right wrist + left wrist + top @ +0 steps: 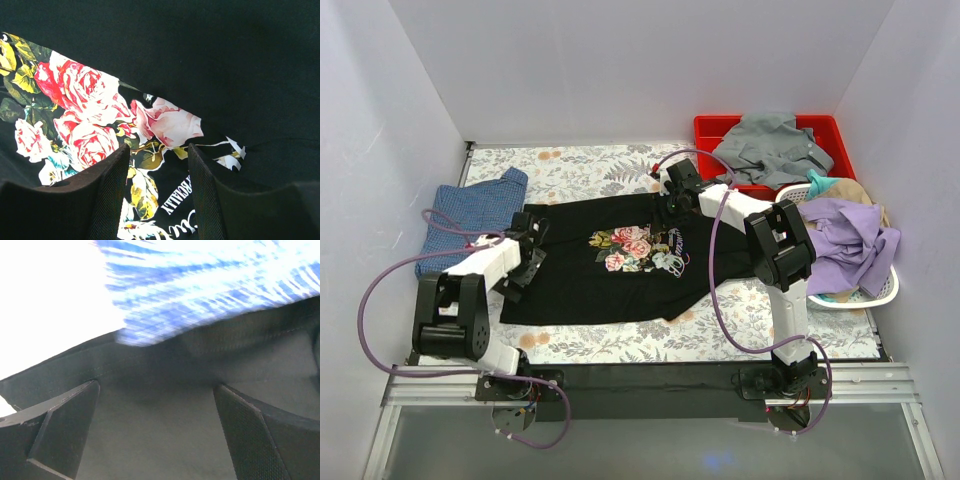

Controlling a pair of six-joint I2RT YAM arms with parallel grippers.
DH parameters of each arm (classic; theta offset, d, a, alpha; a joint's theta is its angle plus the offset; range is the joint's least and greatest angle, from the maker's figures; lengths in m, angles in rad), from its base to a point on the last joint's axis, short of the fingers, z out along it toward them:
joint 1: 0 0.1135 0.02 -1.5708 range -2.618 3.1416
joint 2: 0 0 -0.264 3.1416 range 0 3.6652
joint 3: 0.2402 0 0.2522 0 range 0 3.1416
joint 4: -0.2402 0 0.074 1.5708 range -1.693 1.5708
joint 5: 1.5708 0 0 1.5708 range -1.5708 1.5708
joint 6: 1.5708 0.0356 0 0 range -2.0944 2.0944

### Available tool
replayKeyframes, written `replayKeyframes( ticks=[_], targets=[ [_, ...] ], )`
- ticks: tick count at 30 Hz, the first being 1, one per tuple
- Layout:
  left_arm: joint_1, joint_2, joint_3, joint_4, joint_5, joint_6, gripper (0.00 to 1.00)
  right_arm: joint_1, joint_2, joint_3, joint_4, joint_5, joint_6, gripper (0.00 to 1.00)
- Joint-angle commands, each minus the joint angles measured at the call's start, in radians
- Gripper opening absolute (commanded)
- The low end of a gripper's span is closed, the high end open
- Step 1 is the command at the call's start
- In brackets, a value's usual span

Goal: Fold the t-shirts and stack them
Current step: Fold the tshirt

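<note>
The black t-shirt lies spread flat across the middle of the table, rose print up; the blue t-shirt sits at the far left, just beside the black one's left sleeve. The step looks to be the first fold of the black shirt.

The left claw is spread wide over the shirt's left edge, the hem between its fingers, nothing pinched yet; it should drop until both fingers straddle the hem, then close on the black cloth alone and keep off the blue one beyond it. The right claw stands partly spread low over the print, in from the far edge, with no cloth seen nipped; it needs its own hold on that edge, so both corners travel together and the fold lands straight; lift low to stop the cloth dragging.

Counted: two t-shirts on the table, one black, one blue; two claws; one red bin far right holding one grey garment; one white basket with a purple garment on top of others.
</note>
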Motion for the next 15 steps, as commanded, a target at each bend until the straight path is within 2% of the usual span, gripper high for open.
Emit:
replayKeyframes(
  ticks=[1, 4, 8, 15],
  targets=[
    [0.056, -0.049, -0.132, -0.084, 0.038, -0.078, 0.98, -0.002, -0.006, -0.008, -0.068, 0.013, -0.025, 0.57],
    [0.061, -0.135, -0.192, -0.112, 0.033, -0.111, 0.98, -0.004, 0.0, 0.0, -0.068, 0.006, -0.025, 0.57],
    [0.066, -0.201, -0.204, -0.048, 0.069, -0.062, 0.98, -0.004, 0.011, 0.006, -0.071, -0.002, -0.026, 0.57],
    [0.061, -0.155, -0.047, 0.055, 0.13, 0.108, 0.98, -0.004, -0.055, -0.018, -0.031, -0.034, -0.061, 0.57]
  ],
)
